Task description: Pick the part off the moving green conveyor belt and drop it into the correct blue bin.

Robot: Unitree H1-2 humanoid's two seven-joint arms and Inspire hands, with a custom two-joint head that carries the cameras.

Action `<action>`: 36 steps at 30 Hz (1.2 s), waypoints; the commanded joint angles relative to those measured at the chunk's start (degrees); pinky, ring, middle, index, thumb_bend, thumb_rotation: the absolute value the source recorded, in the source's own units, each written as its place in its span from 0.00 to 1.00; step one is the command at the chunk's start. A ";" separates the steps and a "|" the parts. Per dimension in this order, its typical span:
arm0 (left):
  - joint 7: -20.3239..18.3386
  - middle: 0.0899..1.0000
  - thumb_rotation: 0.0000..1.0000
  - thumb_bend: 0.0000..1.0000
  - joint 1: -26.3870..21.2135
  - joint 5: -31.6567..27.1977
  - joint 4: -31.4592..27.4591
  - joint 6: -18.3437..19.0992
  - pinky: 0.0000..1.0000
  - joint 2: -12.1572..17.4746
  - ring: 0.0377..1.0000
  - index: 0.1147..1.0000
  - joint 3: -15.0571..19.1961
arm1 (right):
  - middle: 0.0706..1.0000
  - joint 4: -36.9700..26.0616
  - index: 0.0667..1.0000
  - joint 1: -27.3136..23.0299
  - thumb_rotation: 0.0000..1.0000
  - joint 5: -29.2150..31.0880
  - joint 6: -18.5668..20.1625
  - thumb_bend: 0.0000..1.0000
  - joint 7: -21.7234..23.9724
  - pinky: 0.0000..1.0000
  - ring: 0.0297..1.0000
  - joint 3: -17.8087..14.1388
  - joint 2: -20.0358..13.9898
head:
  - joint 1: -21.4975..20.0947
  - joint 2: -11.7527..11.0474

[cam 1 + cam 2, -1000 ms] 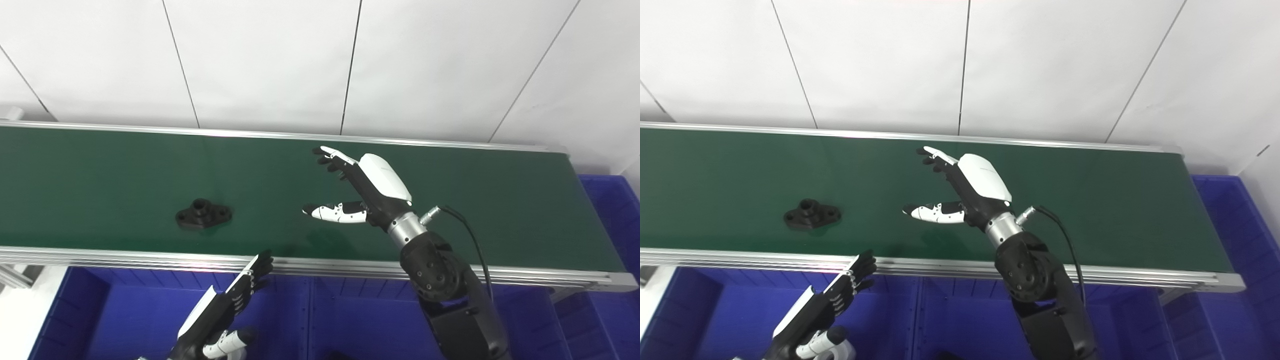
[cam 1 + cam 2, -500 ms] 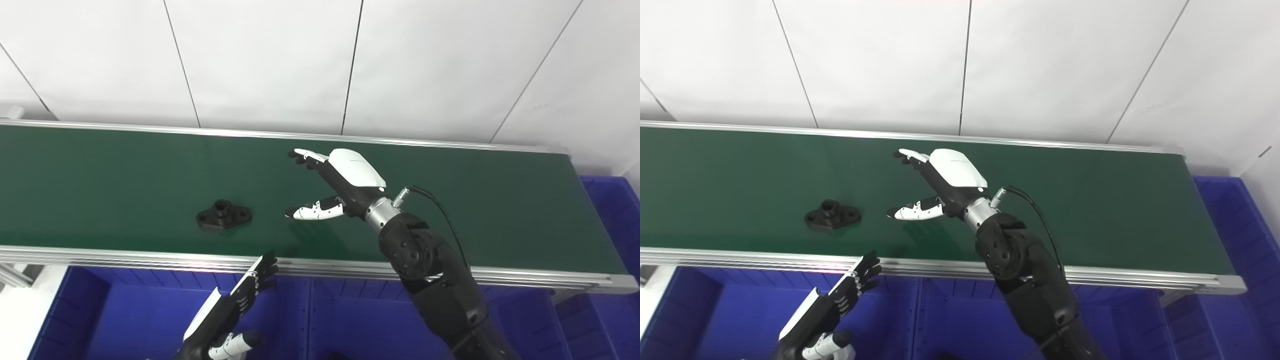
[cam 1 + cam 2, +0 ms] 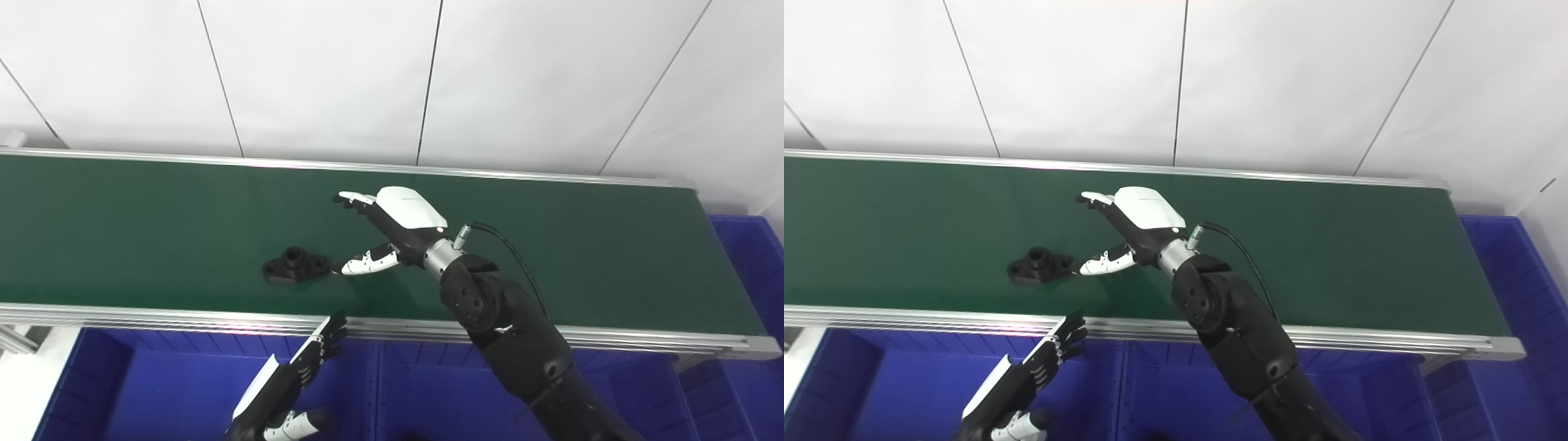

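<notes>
Black and lumpy, the small plastic part (image 3: 296, 270) is not yet picked off the green conveyor belt (image 3: 122, 226); just beside it, the spread right hand (image 3: 392, 236) is held empty, nothing dropped in the blue bin (image 3: 153, 380), where the left hand (image 3: 288, 398) is held spread too.

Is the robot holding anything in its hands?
No. The right hand is open beside the black flanged part; the left hand is open too.

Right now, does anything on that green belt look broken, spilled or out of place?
Nothing stands out. One small black flanged part lies flat on the green conveyor belt, intact. The right hand is open beside it, thumb tip almost at its edge. The left hand waits open over the blue bins.
</notes>
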 commanded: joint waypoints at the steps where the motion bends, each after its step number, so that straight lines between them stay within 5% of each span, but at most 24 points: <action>1: 0.48 1.00 0.80 0.71 0.10 0.03 -0.60 -2.45 0.93 -0.14 0.98 0.99 -0.20 | 0.84 0.95 0.88 -3.35 0.41 -0.38 -4.19 0.70 -2.29 0.72 0.81 0.19 1.26 | 0.01 -0.07; 20: 0.80 1.00 0.81 0.71 0.37 0.09 -1.28 -2.43 0.94 -0.20 0.98 0.99 -0.55 | 0.82 9.27 0.87 -4.37 0.34 -3.82 -7.20 0.69 -6.69 0.70 0.79 3.41 1.84 | -0.07 0.32; 22: 0.60 1.00 0.80 0.71 0.44 -0.41 -1.32 -2.46 0.94 -0.16 0.98 0.99 -0.61 | 0.80 10.52 0.84 -4.23 0.17 -4.38 -8.27 0.68 -7.39 0.68 0.76 3.99 1.05 | -0.24 0.40; 29: 0.75 1.00 0.80 0.71 0.87 -0.44 -1.83 -2.42 0.93 -0.19 0.98 0.99 -0.60 | 0.75 12.86 0.78 -3.52 0.00 -4.45 -10.45 0.68 -9.32 0.63 0.71 4.09 -0.10 | -0.24 0.75; 33: 1.03 1.00 0.82 0.73 1.19 0.12 -2.25 -2.44 0.92 -0.22 0.97 0.99 -0.50 | 0.70 13.33 0.73 -2.75 0.00 -3.66 -10.28 0.65 -8.88 0.59 0.66 3.46 -0.62 | -0.34 0.99; 36: 0.84 1.00 0.82 0.74 1.25 0.10 -2.59 -2.30 0.93 0.01 0.98 0.99 -0.61 | 0.67 13.88 0.62 -2.60 0.00 -2.74 -10.33 0.46 -7.84 0.46 0.63 2.93 -1.05 | -0.35 1.16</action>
